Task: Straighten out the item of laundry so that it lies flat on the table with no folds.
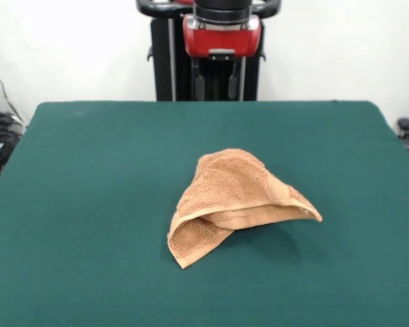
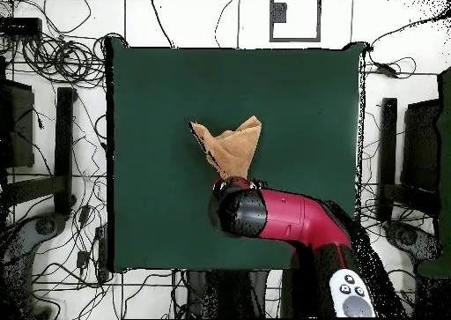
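The orange-tan towel (image 1: 235, 204) lies crumpled near the middle of the green table (image 1: 88, 170), folded over itself into a rough triangle with one corner tucked under at the front left. In the overhead view the towel (image 2: 231, 149) sits just beyond the arm's black and red end (image 2: 251, 212), which hides the gripper there. In the front view my gripper (image 1: 217, 95) hangs high at the table's far side, behind the towel and well above the cloth. Its two dark fingers (image 1: 200, 85) stand apart and hold nothing.
The robot's pedestal (image 1: 167, 68) stands at the table's far edge. Around the table (image 2: 308, 96), cables (image 2: 62, 61) and dark stands (image 2: 63, 149) lie on the white floor. A dark object (image 1: 407, 126) sits past the table's right edge.
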`<state>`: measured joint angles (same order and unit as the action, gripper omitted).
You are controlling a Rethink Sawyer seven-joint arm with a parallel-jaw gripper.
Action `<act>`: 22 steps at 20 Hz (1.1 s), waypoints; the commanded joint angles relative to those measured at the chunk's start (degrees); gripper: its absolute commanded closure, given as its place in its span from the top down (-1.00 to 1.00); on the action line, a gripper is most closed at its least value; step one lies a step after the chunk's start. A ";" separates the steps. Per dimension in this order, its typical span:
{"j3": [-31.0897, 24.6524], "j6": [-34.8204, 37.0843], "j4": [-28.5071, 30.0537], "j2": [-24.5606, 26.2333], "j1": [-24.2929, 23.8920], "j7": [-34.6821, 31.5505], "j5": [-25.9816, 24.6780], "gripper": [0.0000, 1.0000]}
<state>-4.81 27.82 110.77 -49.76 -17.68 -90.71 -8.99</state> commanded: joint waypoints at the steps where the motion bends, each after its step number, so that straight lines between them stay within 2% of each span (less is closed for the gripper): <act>1: -5.86 -1.04 6.88 -0.94 -0.10 -4.44 0.89 1.00; 10: -5.79 0.24 5.22 -0.01 0.41 -4.63 1.20 1.00; 17: -6.04 2.79 -5.61 8.37 1.98 -5.16 1.91 1.00; 22: -4.46 7.14 -13.85 12.02 4.59 -5.92 1.81 1.00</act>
<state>-4.81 28.03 106.45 -45.72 -16.08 -90.70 -9.00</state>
